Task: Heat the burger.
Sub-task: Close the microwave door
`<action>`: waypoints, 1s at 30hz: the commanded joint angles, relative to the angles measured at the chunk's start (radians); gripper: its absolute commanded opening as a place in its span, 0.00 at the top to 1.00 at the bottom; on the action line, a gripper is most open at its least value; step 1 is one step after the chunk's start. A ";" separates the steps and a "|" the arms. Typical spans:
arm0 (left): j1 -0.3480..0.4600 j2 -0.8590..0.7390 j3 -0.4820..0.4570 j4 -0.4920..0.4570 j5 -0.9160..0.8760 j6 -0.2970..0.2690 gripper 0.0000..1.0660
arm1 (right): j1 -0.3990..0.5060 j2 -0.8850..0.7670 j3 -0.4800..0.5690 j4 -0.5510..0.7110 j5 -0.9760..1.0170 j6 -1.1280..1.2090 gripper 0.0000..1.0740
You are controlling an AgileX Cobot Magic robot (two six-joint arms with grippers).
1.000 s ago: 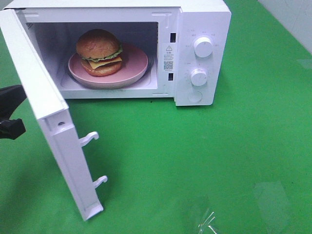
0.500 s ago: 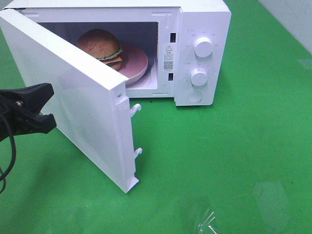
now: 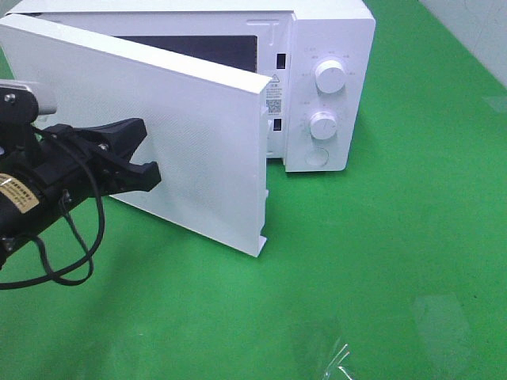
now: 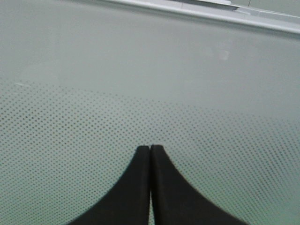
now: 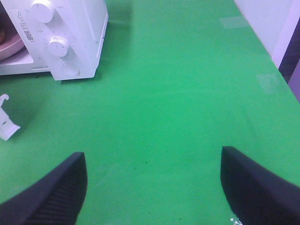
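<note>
A: Where is the burger?

B: I can't see it. The white door [image 3: 198,134] of the microwave [image 3: 329,47] covers almost the whole opening in the high view, so the burger is hidden. In the right wrist view, only a bit of a pink plate [image 5: 9,44] peeks out from inside the microwave, at the upper left of the frame.

A: Is the door shut?

B: Not all the way. It stands at a slant. Its hinge side is at the upper left of the high view. Its free edge is well out in front of the microwave, near the middle, and there is a wide gap there.

A: What about the left gripper [image 4: 150,149]?

B: Its two black fingers are pressed together with nothing between them. Their tips sit right against the dotted outside of the door. In the high view it is at the left edge, with a black cable [image 3: 71,261] looping under it.

A: And the right gripper [image 5: 153,154]?

B: Its fingers are spread wide apart and hold nothing. It hangs over the green bench [image 3: 380,261], well apart from the microwave.

A: What else is on the microwave?

B: An upper knob [image 3: 330,76], a lower knob [image 3: 323,125] and a round button [image 3: 317,156] below them. They are all white, on the right side of its front.
</note>
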 commanded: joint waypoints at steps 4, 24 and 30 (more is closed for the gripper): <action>-0.045 0.025 -0.112 -0.052 0.087 0.006 1.00 | -0.006 -0.027 0.001 -0.004 -0.005 -0.012 0.30; -0.045 0.145 -0.411 -0.108 0.250 0.032 1.00 | -0.006 -0.027 0.001 -0.004 -0.005 -0.012 0.30; -0.045 0.197 -0.509 -0.111 0.315 0.032 1.00 | -0.006 -0.027 0.001 -0.004 -0.005 -0.012 0.30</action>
